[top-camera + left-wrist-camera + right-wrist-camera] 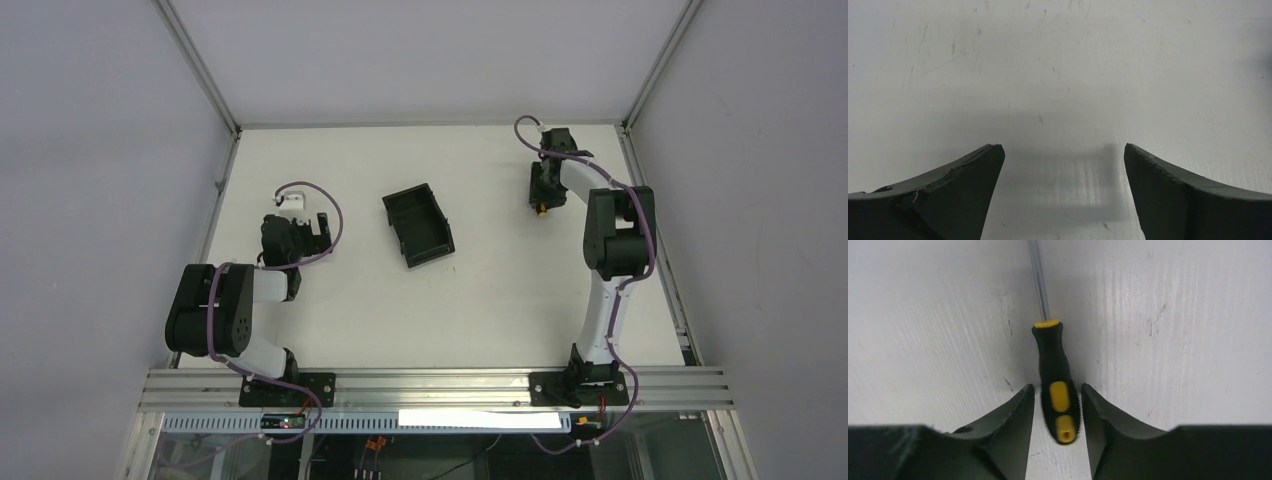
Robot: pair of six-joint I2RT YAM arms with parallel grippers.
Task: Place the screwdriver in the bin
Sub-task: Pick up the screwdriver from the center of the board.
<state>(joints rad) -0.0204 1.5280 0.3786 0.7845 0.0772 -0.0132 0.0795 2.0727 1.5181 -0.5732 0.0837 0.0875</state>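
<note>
Screwdriver point(1054, 360) lying flat on table point(500, 300), far right, well apart from bin point(418, 225) at centre. Right gripper point(1057, 387) straddling black-and-yellow handle butt: fingers narrowly spread, one touching, sliver of table showing beside other. Left gripper point(1063, 146) hovering at left, spread wide.

A bare stretch of the flat white table point(480, 290) separates the small black ribbed plastic open-top bin point(418, 225) from the right gripper point(541, 203), and the bin's open top is uncovered. The gripper's jaws flank the slim black-and-yellow screwdriver point(1052, 355) with only slivers of room either side. The plain grey side wall point(760, 200) stands close beyond the right arm. The left gripper point(1063, 147) sits left of the bin, apart from it.
</note>
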